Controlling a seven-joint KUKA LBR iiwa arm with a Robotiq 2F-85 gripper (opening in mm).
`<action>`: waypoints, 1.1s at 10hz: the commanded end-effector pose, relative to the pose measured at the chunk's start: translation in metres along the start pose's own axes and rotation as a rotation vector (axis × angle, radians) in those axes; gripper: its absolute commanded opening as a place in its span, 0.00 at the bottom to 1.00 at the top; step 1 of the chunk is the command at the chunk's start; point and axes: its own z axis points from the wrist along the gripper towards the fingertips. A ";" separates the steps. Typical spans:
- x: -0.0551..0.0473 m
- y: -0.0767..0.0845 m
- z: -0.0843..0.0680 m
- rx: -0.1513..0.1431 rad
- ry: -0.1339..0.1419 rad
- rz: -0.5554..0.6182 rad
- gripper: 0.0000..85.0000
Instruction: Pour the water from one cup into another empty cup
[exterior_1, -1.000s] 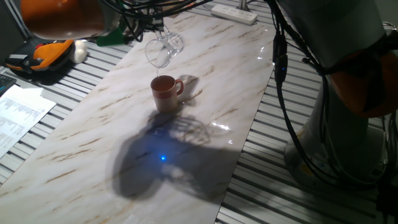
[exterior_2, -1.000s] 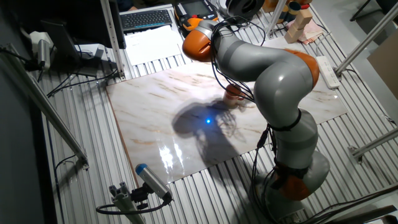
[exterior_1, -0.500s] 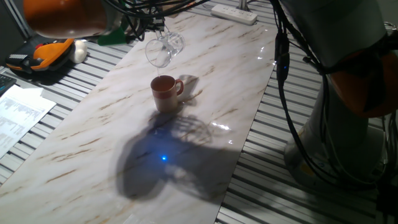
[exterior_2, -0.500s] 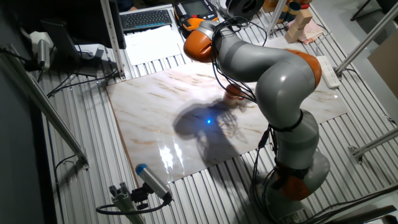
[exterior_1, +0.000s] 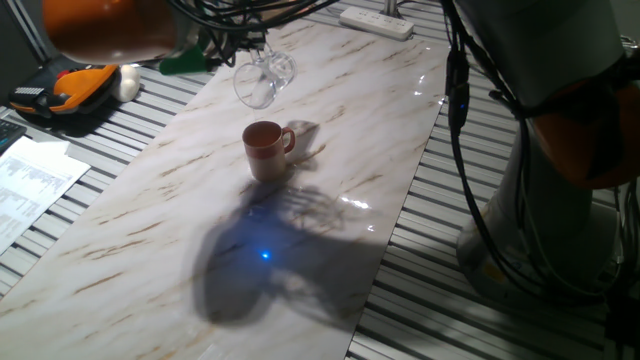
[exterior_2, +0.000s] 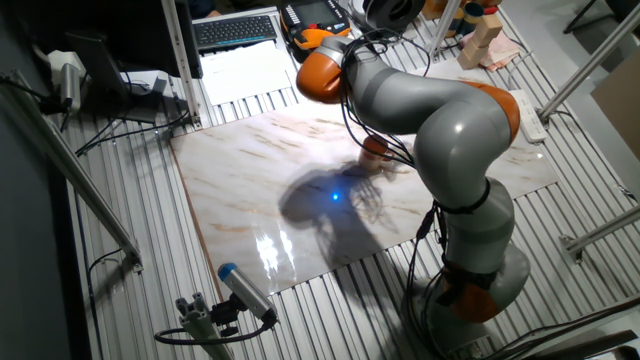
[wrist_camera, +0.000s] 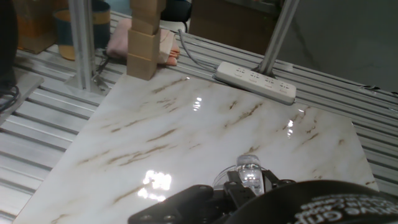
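Glass mug (exterior_1: 262, 80): tilted in the air above the brown mug (exterior_1: 266, 150).
Brown mug: upright on bench (exterior_1: 150, 230).
End effector (wrist_camera: 245, 186): clamped on glass mug.

My one fixed view sits low and close at the marble board's (exterior_1: 150, 230) near end, facing along it. The other fixed view hangs high and far, taking in the whole arm (exterior_2: 440, 130). Both share the board and brown mug (exterior_1: 265, 150). The hand view looks out along the board — toward a power strip (wrist_camera: 255, 81).
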 end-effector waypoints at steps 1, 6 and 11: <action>0.000 0.000 0.000 -0.022 -0.003 -0.004 0.00; 0.001 0.000 -0.001 -0.009 -0.008 0.005 0.00; 0.006 0.000 -0.003 -0.017 0.010 0.004 0.00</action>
